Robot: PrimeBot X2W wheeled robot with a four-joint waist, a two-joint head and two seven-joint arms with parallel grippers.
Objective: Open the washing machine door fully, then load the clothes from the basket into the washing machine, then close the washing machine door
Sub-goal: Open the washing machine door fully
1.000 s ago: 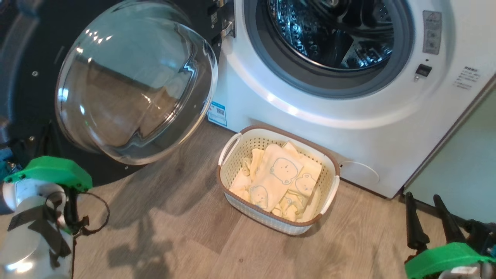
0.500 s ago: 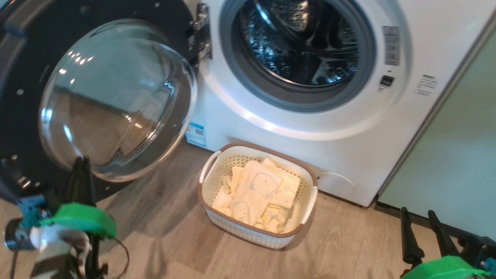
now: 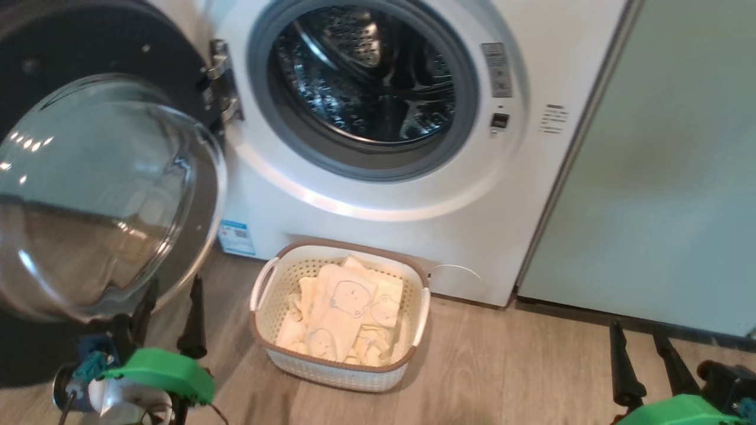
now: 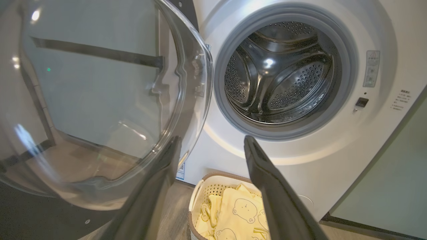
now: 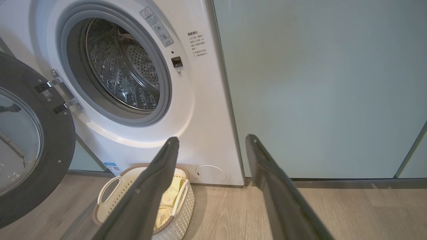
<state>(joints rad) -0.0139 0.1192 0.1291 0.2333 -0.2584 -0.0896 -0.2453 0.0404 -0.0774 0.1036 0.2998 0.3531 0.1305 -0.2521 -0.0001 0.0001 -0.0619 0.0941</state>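
Observation:
The washing machine stands with its steel drum exposed. Its black door, with the clear glass bowl, hangs swung wide to the left. On the floor in front sits the cream basket holding the pale yellow bear-print clothes. My left gripper is open and empty, low beside the door's lower edge, left of the basket. In the left wrist view its fingers frame the machine front above the basket. My right gripper is open and empty at the lower right, well away from the basket.
A flat pale teal cabinet panel stands right of the machine and also shows in the right wrist view. Wood-look floor lies between the basket and my right gripper. The open door takes up the space to the left.
The head camera has swung, sliding the whole scene left and down. My left gripper has gone from shut to open, its two fingers now apart beside the door. The right gripper stays open.

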